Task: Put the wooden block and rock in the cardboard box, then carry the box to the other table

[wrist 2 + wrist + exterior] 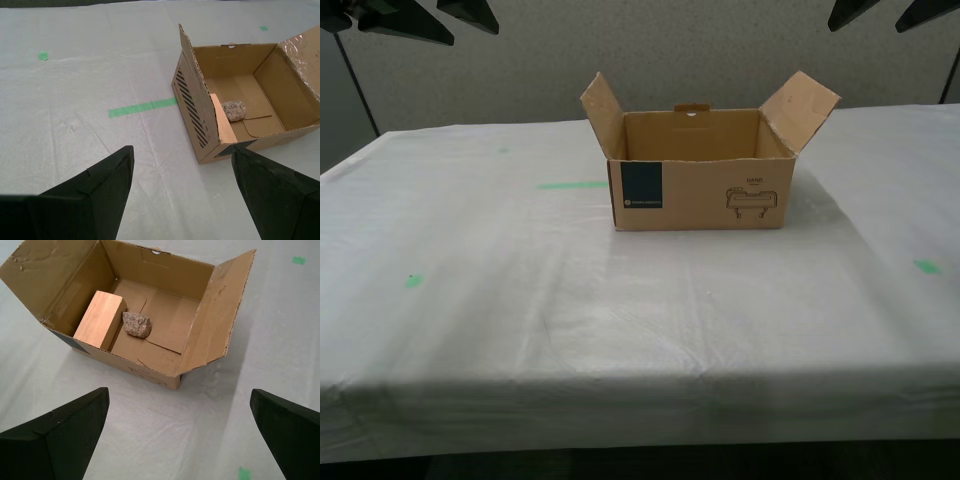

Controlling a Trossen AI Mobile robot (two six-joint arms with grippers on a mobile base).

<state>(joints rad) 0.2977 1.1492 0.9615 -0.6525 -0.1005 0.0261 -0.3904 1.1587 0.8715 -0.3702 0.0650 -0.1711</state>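
The cardboard box [150,315] rests ahead of our wide-spread, empty first gripper [180,430] and second gripper [182,190], holding the wooden block [100,319] and rock [137,324]. Likely light but flexing; grasp opposite side walls.

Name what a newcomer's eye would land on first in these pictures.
The open cardboard box stands alone near the middle of the white-sheeted table, side flaps raised. Inside, the wooden block sits against one wall with the rock right beside it. Both pincers, my first gripper and my second gripper, hang open above the table, holding nothing.
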